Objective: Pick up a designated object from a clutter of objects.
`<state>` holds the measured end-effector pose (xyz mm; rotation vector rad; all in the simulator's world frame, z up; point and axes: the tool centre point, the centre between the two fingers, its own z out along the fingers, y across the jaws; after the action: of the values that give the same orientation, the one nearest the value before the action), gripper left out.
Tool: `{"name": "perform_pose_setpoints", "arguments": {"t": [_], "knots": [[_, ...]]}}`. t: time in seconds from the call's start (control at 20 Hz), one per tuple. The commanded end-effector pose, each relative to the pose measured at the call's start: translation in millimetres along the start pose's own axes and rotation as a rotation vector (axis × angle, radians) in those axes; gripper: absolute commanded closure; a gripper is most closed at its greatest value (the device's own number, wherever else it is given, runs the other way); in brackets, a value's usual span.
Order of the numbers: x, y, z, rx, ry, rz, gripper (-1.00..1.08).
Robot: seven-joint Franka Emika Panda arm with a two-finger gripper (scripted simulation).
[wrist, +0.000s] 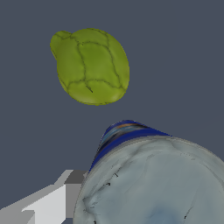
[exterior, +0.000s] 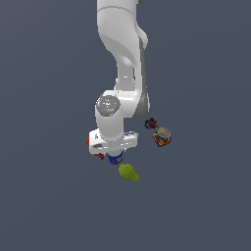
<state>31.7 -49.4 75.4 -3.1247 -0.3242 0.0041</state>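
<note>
- In the wrist view the blue can [wrist: 151,179] fills the nearest part of the picture: its pale silver-grey lid faces the camera, and a band of its blue side with a thin orange-yellow streak shows along the far edge of the lid.
- A light grey finger [wrist: 48,203] of the tool stands right beside the can's side, close enough to look like contact; the other finger is out of sight, so I cannot tell whether the tool is apart, together or clamped on the can.
- Beyond the can, apart from it, lies the yellow-green lumpy fruit [wrist: 91,65] on the plain dark grey desk [wrist: 183,52].
- In the exterior view the tool [exterior: 113,153] hangs under the white wrist, directly over the blue can [exterior: 115,158], of which only a small blue part shows below the hand.
- A red drill-shaped toy [exterior: 100,156] peeps out beside the can, mostly hidden by the hand.
- The fruit [exterior: 128,172] lies just below the can in that picture.
- Farther off, toward the exterior view's right, stand the orange-and-dark can [exterior: 162,136] with its grey lid and a tiny black piece [exterior: 150,123] just beside it.
</note>
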Motion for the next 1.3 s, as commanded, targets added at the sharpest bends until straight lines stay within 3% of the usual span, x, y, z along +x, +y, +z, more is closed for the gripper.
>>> {"name": "perform_pose_setpoints", "arguments": {"t": [0.0,0.5,1.25], "knots": [[1.2,-1.5,-4.4,-0.001,0.002,0.000,1.08],[7.8,-27.5,-57.1,-0.001,0.002,0.000,1.08],[28.7,-102.5,-211.3,-0.003,0.002,0.000,1.08]]}}
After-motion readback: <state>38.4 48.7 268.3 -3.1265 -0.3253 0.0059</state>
